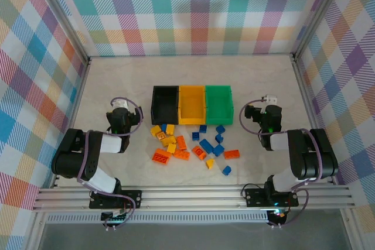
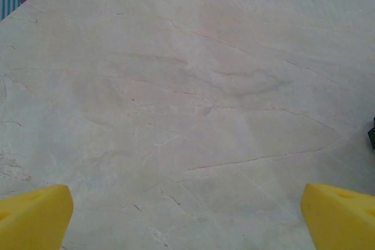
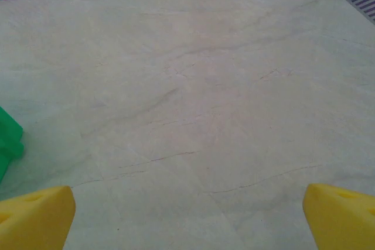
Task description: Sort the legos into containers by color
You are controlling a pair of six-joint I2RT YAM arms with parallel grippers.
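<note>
Pale marbled tabletop [image 1: 117,80] is bearing the legos [image 1: 187,147], lying scattered just in front of the three containers [image 1: 192,122]; I am holding my left gripper [image 2: 187,215] and right gripper [image 3: 187,215] spread wide, grasping nothing.

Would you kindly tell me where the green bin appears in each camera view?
Top external: green bin at the right end of the three-bin row, mid-picture.
Right wrist: its corner pokes in at the left edge, below mid-height.
Left wrist: marbled tabletop, with a dark sliver at the right edge.
Shared landmark: the marbled tabletop.
</note>
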